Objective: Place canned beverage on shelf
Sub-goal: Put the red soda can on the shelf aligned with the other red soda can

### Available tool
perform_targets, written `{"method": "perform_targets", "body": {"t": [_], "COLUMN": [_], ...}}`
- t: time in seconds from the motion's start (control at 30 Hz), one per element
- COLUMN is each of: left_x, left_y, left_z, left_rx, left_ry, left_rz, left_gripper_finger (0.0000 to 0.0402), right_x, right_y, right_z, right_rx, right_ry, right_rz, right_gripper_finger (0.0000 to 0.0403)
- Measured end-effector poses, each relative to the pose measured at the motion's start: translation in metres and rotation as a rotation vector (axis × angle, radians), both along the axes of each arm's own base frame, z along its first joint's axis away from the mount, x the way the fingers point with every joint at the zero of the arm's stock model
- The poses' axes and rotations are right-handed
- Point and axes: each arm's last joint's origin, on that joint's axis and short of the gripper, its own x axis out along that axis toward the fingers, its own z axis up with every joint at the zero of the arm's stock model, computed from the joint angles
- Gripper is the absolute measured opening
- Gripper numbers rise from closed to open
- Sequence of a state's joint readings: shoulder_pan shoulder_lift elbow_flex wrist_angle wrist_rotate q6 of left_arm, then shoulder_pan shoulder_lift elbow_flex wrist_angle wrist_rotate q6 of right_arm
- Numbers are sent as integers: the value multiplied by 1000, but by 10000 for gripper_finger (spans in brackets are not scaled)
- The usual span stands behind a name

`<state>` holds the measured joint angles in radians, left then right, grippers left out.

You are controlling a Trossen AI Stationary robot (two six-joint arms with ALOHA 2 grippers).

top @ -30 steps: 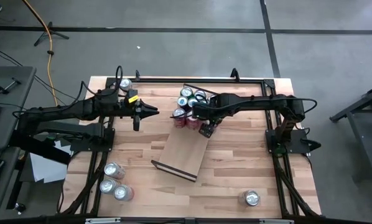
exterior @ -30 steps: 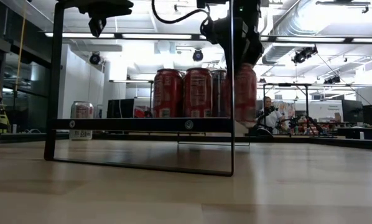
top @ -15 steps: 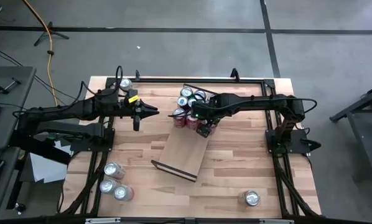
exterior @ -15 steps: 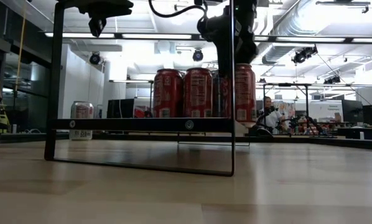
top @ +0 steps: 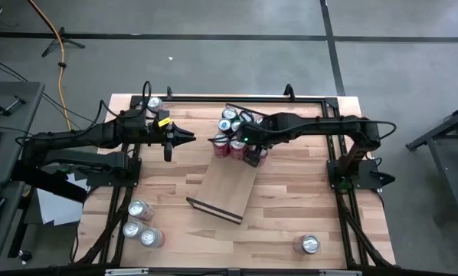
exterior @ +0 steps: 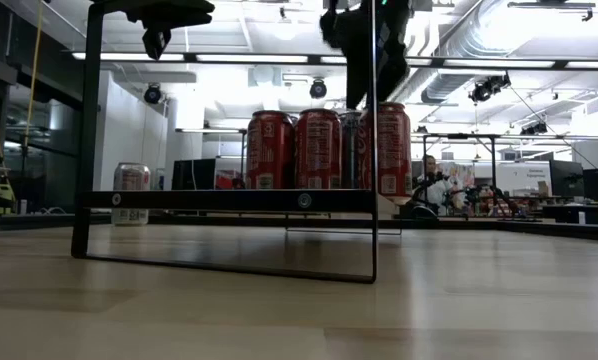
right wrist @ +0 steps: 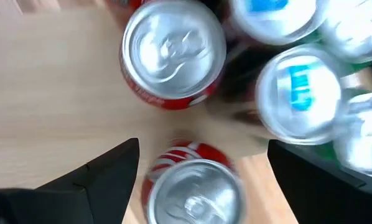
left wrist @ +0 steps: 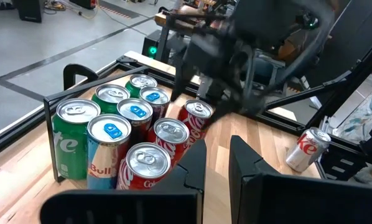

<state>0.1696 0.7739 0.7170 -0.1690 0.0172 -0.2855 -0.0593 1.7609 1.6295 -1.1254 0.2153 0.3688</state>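
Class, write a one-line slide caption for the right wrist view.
Open right tool above a red can standing on the shelf beside other cans.

Nine cans (left wrist: 136, 134) stand clustered on the shelf (top: 227, 192); off it lie three cans (top: 141, 222), one can (top: 310, 244), and another can (top: 154, 103).

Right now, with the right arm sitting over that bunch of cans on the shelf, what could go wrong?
1. The right tool, open, hangs just above the red can it straddles; a sideways drift could tip that can.
2. The cans stand packed together at one end of the shelf, so one knock might topple its neighbours.
3. The red can stands at the cluster's outer side, so a push could send it toward the shelf's edge.
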Motion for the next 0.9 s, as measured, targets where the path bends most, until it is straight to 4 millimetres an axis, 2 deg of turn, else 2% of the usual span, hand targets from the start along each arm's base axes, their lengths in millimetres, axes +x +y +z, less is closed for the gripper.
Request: {"method": "perform_targets", "body": {"t": [0.13, 0.3, 0.43, 0.57, 0.7, 0.83, 0.9], "left_x": [0, 1, 1, 2, 2, 2, 2], "left_y": [0, 0, 0, 0, 0, 1, 1], "left_z": [0, 2, 7, 8, 9, 10, 11], "left_rx": [13, 30, 76, 94, 95, 99, 99], "left_ry": [4, -22, -60, -72, -80, -85, -95], "left_rz": [-3, -5, -11, -11, -10, 10, 17], "left_gripper_finger": [0, 0, 0, 0, 0, 0, 0], "right_x": [-18, -52, -84, -116, -140, -140, -135], "right_y": [-1, 1, 7, 19, 31, 34, 34], "right_z": [28, 64, 70, 41, -2, -38, -53], "right_rx": [-72, -101, -116, -66, 18, 126, 151], "right_ry": [-73, -159, -136, -132, -210, -393, -464], "right_rz": [12, -15, -39, -93, -188, -298, -344], "right_gripper_finger": [341, 334, 306, 249, 152, 26, 15]}}
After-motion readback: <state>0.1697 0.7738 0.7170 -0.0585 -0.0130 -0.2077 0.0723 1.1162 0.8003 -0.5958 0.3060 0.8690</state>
